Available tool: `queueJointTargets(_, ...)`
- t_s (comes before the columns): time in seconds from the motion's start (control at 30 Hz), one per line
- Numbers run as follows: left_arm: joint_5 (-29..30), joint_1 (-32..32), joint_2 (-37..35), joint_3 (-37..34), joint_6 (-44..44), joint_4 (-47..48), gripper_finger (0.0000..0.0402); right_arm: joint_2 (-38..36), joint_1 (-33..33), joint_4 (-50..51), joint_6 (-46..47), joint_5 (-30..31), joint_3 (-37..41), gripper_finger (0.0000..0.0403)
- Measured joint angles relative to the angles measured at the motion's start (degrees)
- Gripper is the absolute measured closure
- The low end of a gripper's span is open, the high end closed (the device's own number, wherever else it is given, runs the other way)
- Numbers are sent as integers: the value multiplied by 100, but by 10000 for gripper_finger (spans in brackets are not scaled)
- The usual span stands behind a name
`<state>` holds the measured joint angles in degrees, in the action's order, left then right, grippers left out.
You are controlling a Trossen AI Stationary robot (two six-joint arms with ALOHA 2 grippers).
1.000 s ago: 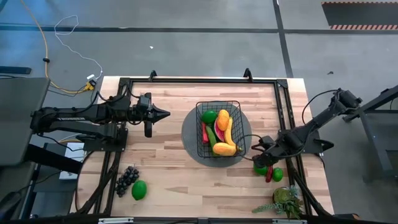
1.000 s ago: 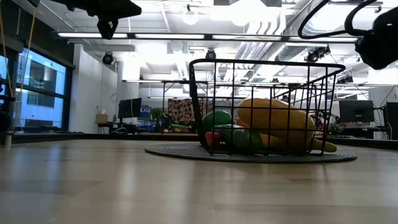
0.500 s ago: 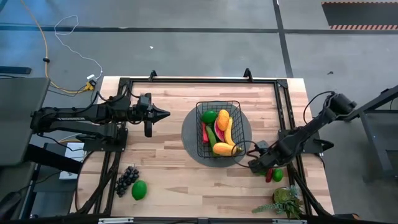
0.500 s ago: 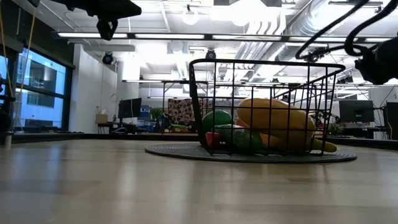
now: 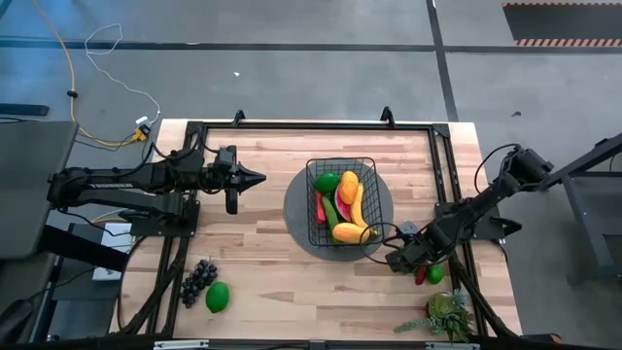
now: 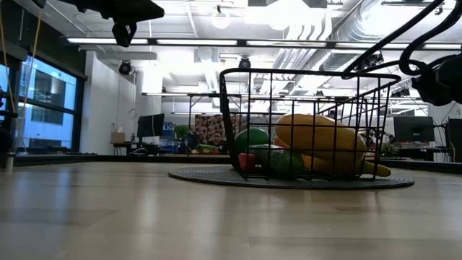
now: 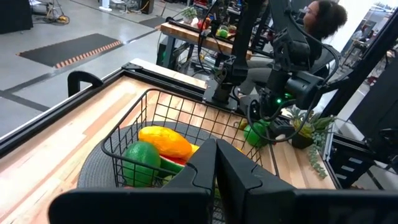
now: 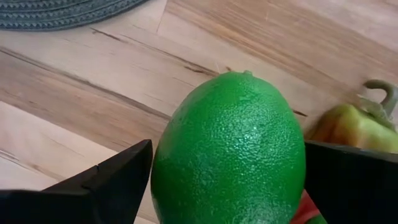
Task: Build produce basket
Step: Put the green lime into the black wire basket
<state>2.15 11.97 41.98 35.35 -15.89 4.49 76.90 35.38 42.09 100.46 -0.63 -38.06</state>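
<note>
Green lime (image 8: 229, 149) at the basket's (image 5: 342, 202) four o'clock sits between the right gripper's (image 8: 227, 180) spread fingers, ready for pinching.

High cam: overhead, straight down, covers whole table (image 5: 262, 253) and both arms. Low cam: at table-top level, faces across toward room behind; basket (image 6: 310, 123) near centre-right. Left wrist cam: looks fwd past its own tool (image 7: 216, 163), basket mid-range, right arm beyond. Right wrist cam: very close on green fruit (image 8: 230, 149). Basket shared by high, low, left wrist views.
</note>
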Motion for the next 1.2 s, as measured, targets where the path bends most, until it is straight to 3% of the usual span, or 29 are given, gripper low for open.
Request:
queueJointTargets(0.27,0,0,0,0,1,0,401,-7,0,31,1,-26,0,117)
queueJointTargets(0.47,0,0,0,0,0,0,401,-65,0,119,-250,-73,-76,117)
queueJointTargets(0.63,0,0,0,0,-1,0,401,-527,0,228,-1387,-379,-341,115)
queueJointTargets(0.9,0,-1,0,0,1,-1,401,-1559,-629,-1953,-2810,-1140,-651,115)
queueJointTargets(1.03,0,0,0,0,13,-5,401,-1657,-1417,-2495,-4083,-552,-943,114)
queueJointTargets(1.2,-35,0,0,0,50,-346,401,-1644,-2353,-2863,-6733,799,-1324,114)
